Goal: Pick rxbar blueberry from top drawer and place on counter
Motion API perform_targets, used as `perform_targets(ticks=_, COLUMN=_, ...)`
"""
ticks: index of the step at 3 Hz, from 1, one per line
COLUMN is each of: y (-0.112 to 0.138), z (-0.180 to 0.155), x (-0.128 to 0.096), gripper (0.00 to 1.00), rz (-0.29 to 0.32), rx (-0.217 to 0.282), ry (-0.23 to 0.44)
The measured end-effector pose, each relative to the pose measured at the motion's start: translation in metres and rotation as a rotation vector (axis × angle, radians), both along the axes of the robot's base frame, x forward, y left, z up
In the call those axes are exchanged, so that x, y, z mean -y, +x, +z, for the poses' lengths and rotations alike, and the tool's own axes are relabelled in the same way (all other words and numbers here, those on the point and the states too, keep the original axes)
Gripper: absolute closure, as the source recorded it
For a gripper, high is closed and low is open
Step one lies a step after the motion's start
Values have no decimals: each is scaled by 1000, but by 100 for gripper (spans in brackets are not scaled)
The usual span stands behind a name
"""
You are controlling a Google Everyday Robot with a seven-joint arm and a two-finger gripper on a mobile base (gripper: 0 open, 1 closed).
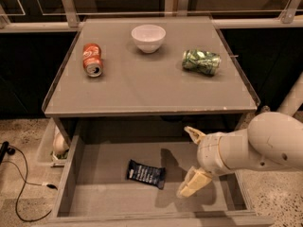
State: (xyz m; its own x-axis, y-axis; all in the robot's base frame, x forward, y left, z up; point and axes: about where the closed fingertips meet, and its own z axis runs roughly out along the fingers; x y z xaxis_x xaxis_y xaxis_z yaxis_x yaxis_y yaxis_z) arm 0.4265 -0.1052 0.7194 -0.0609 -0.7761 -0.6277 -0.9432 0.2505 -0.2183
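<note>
Rxbar blueberry (146,173) is lying flat on the floor of the open top drawer (94,195), a bit left of center. It's the only loose thing I can see in there. Dark wrapper with white print, but I can't read it. Its long axis runs roughly left to right, right end tipped slightly toward the drawer front. The gripper (191,161) hangs inside the drawer just right of the bar, not touching it, fingers spread wide apart. Up on the counter (151,86): a red can (93,59) and a green can (201,62) on their sides, plus a white bowl (148,37).
</note>
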Motion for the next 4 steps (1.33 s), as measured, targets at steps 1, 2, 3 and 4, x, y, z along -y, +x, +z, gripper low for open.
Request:
perform_targets(ticks=1, y=5, z=-24, x=-20, gripper=0, rz=14, rx=-40, ry=44)
perform_targets(ticks=2, y=9, z=-53, x=-35, gripper=0, rz=7, rx=-78, ry=60)
perform_targets(ticks=3, y=15, z=-81, x=-45, gripper=0, rz=-18, rx=-107, ry=65)
perform_targets(ticks=4, y=19, z=-101, x=-54, gripper=0, rz=-42, rx=-113, ry=54)
